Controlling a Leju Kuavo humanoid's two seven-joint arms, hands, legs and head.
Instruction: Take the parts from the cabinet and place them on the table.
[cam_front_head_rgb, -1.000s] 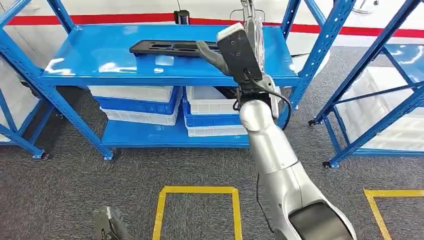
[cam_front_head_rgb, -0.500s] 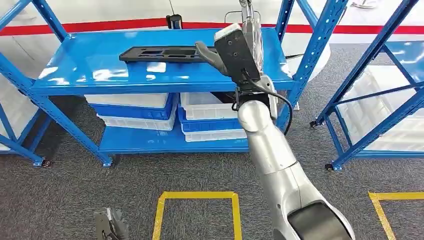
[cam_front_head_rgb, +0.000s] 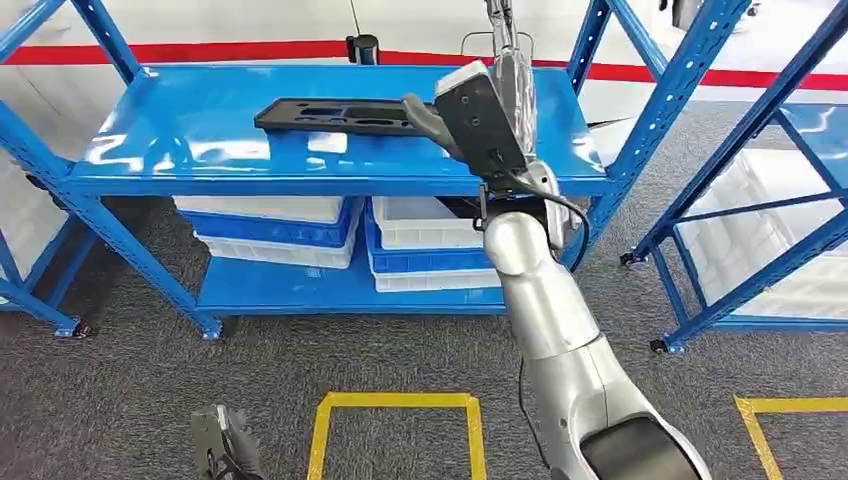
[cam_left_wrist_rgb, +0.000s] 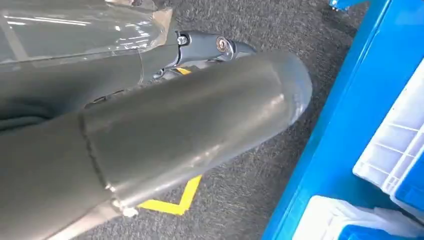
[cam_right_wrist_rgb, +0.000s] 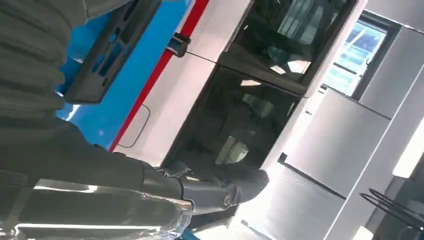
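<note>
Black part (cam_front_head_rgb: 345, 113) lies flat on the top shelf (cam_front_head_rgb: 200, 140), long axis across it. Right robot hand (cam_front_head_rgb: 425, 112) meets its near end; grip cannot be confirmed. Left robot hand (cam_front_head_rgb: 222, 445) hangs low, state unclear.

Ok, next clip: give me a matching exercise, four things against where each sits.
Things:
1. black part
2. white bins
3. yellow tape
4. left hand

Places:
A. on the carpet
B. low, near the picture's bottom edge
C. top shelf
D. lower shelf

Pairs: 1-C, 2-D, 3-A, 4-B
</note>
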